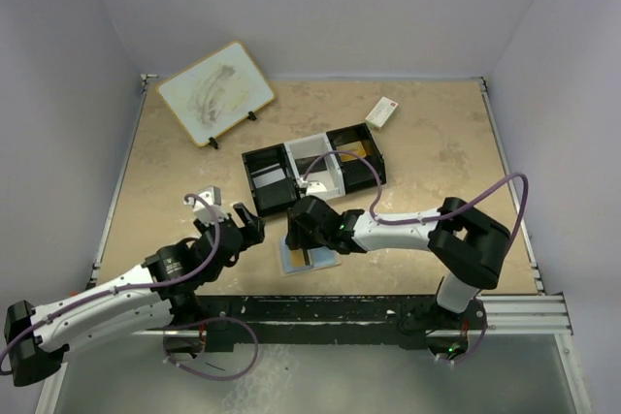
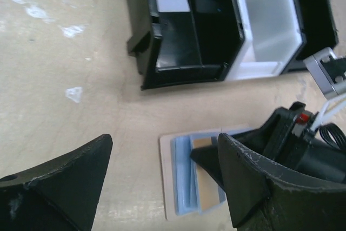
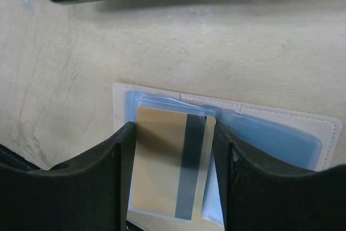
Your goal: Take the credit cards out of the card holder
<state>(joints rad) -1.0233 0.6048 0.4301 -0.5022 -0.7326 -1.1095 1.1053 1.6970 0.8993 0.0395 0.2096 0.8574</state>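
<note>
The card holder (image 1: 293, 263) lies open and flat on the table near the front. Its pale blue inside (image 3: 270, 133) faces up inside a tan border (image 2: 166, 187). A gold credit card (image 3: 162, 160) with a dark stripe sticks partly out of its left pocket. My right gripper (image 3: 174, 133) has one finger on each long edge of that card and is shut on it. In the top view the right gripper (image 1: 310, 238) covers only the back part of the holder. My left gripper (image 2: 165, 144) hangs open and holds nothing, just left of the holder (image 1: 243, 225).
A black-and-white three-compartment tray (image 1: 250, 181) stands right behind the card holder, close to both grippers (image 2: 162, 63). A small whiteboard on a stand (image 1: 215, 91) is at the back left. A white box with a red mark (image 1: 382, 111) lies at the back right.
</note>
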